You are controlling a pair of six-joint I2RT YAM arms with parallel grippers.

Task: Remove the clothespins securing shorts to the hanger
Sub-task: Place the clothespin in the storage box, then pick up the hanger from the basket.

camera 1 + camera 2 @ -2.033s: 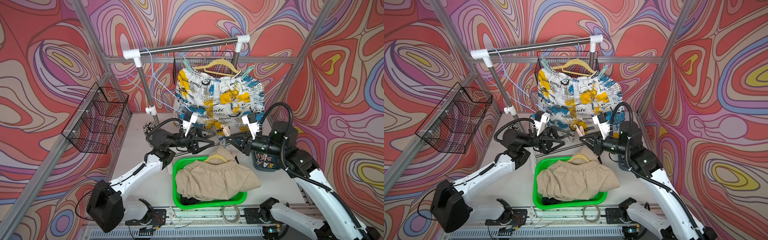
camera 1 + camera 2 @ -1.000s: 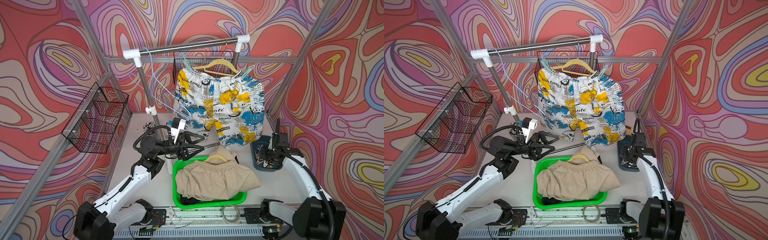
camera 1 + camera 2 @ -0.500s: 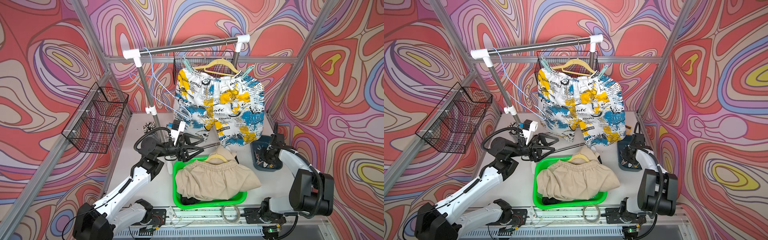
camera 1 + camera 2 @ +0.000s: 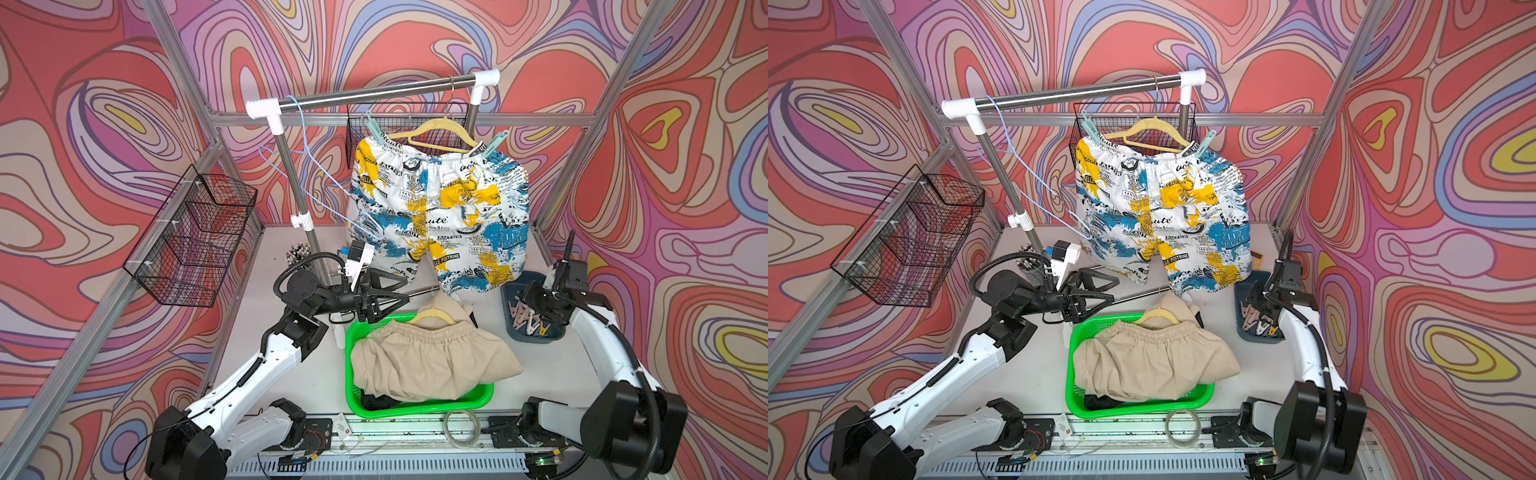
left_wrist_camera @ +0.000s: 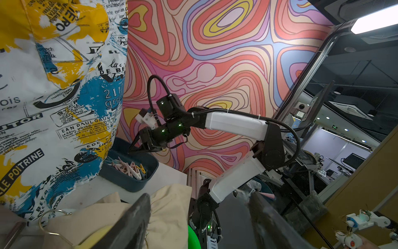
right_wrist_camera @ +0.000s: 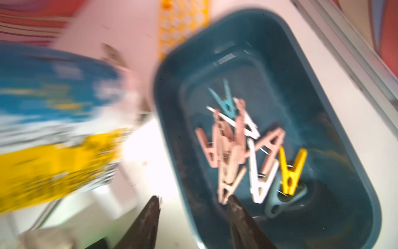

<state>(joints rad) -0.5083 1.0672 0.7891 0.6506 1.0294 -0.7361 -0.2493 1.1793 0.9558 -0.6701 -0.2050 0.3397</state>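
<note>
Pink clothespins in bin, under right pincer

White table bears green basket and blue bin.

2 seconds back the right gripper is up at the middle, by the hem of the white newspaper-print shorts, pinching a pale pink plastic clothespin. Now it hangs over the dark blue plastic tub on the right, its arm folded low, fingers parted and bare. The left gripper has drawn back slightly from the middle, its arm lower.
</note>
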